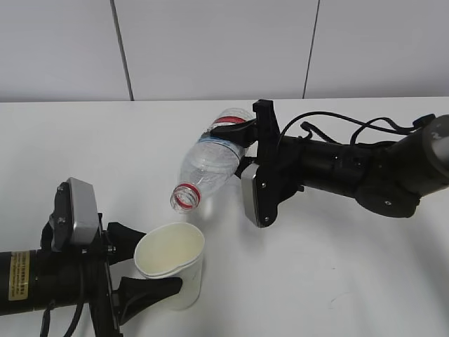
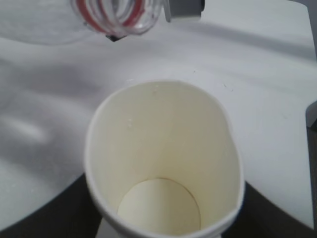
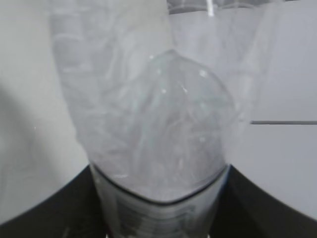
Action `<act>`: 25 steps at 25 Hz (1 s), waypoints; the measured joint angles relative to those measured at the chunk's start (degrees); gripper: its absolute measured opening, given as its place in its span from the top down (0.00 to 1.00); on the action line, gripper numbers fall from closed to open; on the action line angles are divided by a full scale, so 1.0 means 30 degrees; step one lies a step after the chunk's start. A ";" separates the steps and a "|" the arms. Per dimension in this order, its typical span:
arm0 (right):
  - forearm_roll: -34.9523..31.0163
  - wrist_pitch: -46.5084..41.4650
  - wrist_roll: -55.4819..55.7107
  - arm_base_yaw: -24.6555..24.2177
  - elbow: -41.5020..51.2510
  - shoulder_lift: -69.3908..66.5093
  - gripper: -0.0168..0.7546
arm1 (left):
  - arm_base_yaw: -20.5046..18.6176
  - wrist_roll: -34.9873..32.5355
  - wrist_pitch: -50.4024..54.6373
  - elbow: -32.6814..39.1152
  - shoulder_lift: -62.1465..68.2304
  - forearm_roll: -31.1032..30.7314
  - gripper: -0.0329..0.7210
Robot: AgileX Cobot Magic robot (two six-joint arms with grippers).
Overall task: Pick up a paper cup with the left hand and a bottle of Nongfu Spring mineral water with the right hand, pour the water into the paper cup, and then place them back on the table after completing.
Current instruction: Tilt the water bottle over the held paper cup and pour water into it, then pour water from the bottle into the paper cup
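My left gripper is shut on a white paper cup, squeezing its rim oval, at the front left over the table. The cup looks dry and empty inside. My right gripper is shut on a clear plastic bottle with a blue and red label. The bottle is tilted, its uncapped red-ringed mouth pointing down-left just above and behind the cup. The mouth shows at the top of the left wrist view. The bottle fills the right wrist view. No water stream shows; the bottle holds clear water.
A grey panelled wall stands behind the table's far edge. Loose black cables arc over the right arm. No other objects show on the tabletop.
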State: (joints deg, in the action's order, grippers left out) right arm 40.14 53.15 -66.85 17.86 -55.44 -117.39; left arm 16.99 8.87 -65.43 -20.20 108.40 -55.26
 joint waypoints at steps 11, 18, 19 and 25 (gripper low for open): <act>0.0000 0.0047 -0.1328 0.0000 0.0000 0.0000 0.49 | 0.0000 0.0000 0.0000 0.0000 0.0000 -0.0221 0.40; -0.0039 0.0047 -0.2540 0.0000 0.0000 0.0000 0.49 | 0.0000 0.0000 0.0000 0.0000 0.0000 -0.0564 0.40; -0.0039 0.0047 -0.2634 0.0000 0.0000 0.0000 0.49 | 0.0000 0.0000 0.0000 0.0000 0.0000 -0.0583 0.40; -0.0039 0.0047 -0.3310 0.0000 0.0000 0.0000 0.49 | 0.0000 0.0000 0.0000 0.0000 0.0000 -0.0601 0.40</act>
State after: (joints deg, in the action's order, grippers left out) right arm 40.02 53.29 -76.78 17.86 -55.44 -117.39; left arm 16.99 8.87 -65.43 -20.20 108.40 -57.06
